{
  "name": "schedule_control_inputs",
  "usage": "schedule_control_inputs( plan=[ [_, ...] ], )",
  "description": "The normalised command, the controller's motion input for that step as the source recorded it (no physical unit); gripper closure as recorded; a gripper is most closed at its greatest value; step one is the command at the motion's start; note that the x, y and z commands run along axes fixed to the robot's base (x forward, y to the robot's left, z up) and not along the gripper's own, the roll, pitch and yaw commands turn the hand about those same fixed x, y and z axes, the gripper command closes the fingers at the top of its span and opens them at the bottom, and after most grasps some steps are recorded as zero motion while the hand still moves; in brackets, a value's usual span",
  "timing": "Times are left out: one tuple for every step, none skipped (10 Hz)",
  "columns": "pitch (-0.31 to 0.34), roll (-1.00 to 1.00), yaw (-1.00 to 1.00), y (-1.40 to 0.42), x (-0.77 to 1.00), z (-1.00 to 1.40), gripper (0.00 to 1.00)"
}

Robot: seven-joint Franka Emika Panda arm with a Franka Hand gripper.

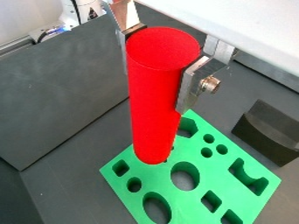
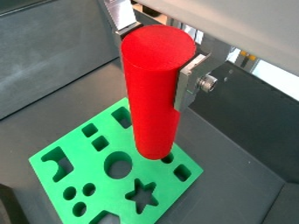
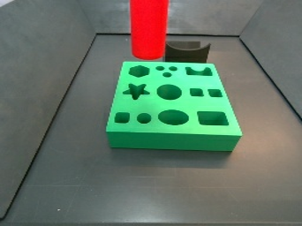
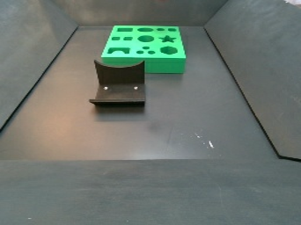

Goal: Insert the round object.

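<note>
- Wrist views both show my gripper (image 1: 158, 66) closed on the red cylinder (image 1: 156, 96), with one flat silver finger (image 1: 194, 83) pressed against its side; the opposite finger is mostly hidden behind it.
- My cylinder is smooth, bright red and matte, with a flat round end facing the camera, and it hangs upright above the green block (image 1: 193, 179).
- Its lower end is over a part of the block in both wrist views, but I cannot tell if it touches the surface.
- My view from a side camera shows the cylinder (image 3: 147, 26) as a red column above the far edge of the block (image 3: 171, 106); the gripper itself is cut off by the picture edge there.
- This block is a thick square slab, plain green, with many cut-out holes: circles, an oval, squares, a star, a hexagon and a notched shape.
- Behind the block in that side view stands the fixture (image 3: 186, 48), dark, with a curved notch on top.
- From the opposite side camera the fixture (image 4: 118, 83) looks like an L-shaped bracket on a base plate, standing near the block (image 4: 147, 48) but apart from it.
- Under everything, the floor (image 4: 153, 123) is dark grey, slightly shiny, and the walls (image 3: 48, 35) around it are also grey and flat.
</note>
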Motion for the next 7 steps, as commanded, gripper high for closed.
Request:
schedule_control_inputs(
  plan=[
    [-0.09, 0.16, -0.1, 0.0, 0.46, -0.81, 1.0],
    [-0.047, 0.19, -0.13, 0.0, 0.52, -0.82, 1.0],
    [0.0, 0.15, -0.14, 0.0, 0.52, -0.6, 1.0],
    [0.0, 0.1, -0.14, 0.0, 0.49, -0.53, 1.0],
    [0.0, 0.07, -0.1, 0.01, 0.37, -0.45, 1.0],
    [0.0, 0.04, -0.09, 0.02, 0.29, -0.4, 1.0],
    [0.0, 0.05, -0.07, 0.04, 0.27, -0.37, 1.0]
  ],
)
